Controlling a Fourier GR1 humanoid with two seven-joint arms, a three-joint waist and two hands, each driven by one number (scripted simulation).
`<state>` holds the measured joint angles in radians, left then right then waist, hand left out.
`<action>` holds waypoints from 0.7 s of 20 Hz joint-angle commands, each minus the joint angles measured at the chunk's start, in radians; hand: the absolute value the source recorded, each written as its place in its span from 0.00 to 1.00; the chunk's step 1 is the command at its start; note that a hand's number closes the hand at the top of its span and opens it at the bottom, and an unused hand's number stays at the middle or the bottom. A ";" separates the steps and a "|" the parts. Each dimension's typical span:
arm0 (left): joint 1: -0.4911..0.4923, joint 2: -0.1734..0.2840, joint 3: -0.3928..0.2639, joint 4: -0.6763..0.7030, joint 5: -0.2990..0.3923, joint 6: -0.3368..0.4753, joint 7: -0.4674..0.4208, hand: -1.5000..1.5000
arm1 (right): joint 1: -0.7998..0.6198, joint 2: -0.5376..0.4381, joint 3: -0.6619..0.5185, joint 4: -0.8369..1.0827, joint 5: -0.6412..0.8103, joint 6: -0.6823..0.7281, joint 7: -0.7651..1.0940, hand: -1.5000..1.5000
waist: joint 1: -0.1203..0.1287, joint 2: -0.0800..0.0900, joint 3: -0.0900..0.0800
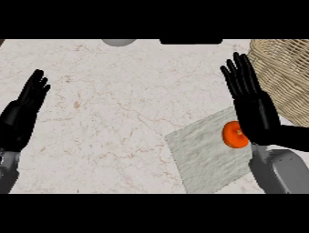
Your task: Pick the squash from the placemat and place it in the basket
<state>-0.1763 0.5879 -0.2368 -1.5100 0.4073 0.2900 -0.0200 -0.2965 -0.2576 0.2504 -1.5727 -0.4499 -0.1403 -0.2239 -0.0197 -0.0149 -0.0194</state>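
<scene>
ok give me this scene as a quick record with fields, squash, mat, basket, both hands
squash: orange, on the placemat, partly hidden by the right hand
placemat: grey, on the counter, right of centre
basket: wicker, far right, beyond the placemat
right hand: open, fingers straight, just right of the squash, not gripping it
left hand: open, resting at the left edge
task state: squash not yet picked up
</scene>
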 commanded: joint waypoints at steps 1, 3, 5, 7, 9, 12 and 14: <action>0.002 -0.033 0.043 0.010 0.001 -0.022 -0.015 0.50 | 0.086 -0.050 -0.034 -0.098 0.031 -0.008 0.024 1.00 | 0.012 0.013 0.019; 0.040 -0.093 0.006 -0.075 -0.021 0.074 -0.023 0.50 | 0.138 -0.151 -0.089 -0.091 0.036 -0.003 0.056 1.00 | 0.007 0.009 0.019; 0.040 -0.105 0.040 -0.088 -0.009 0.109 -0.039 0.50 | 0.263 -0.224 -0.127 -0.071 0.074 0.013 -0.007 1.00 | -0.013 0.007 0.019; 0.071 -0.165 -0.018 -0.088 -0.001 0.103 -0.044 0.50 | 0.216 -0.326 0.009 -0.102 0.250 0.123 -0.073 1.00 | 0.004 0.006 0.017; 0.111 -0.202 -0.068 -0.113 -0.049 0.125 -0.075 0.50 | 0.210 -0.201 0.106 -0.216 0.324 -0.029 0.000 1.00 | 0.018 0.008 0.018; 0.151 -0.222 -0.074 -0.107 -0.051 0.114 -0.118 0.50 | 0.224 -0.046 0.203 -0.150 0.519 -0.308 0.130 0.00 | 0.028 0.011 0.017; 0.132 -0.183 -0.029 -0.148 -0.026 0.116 -0.064 0.50 | 0.284 -0.074 0.169 -0.210 0.586 -0.406 0.222 0.00 | 0.012 0.006 0.016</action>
<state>-0.0654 0.4071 -0.2782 -1.6243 0.3742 0.4015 -0.0876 -0.0548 -0.3732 0.3825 -1.7456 -0.0176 -0.3634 -0.1178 -0.0065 -0.0076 -0.0030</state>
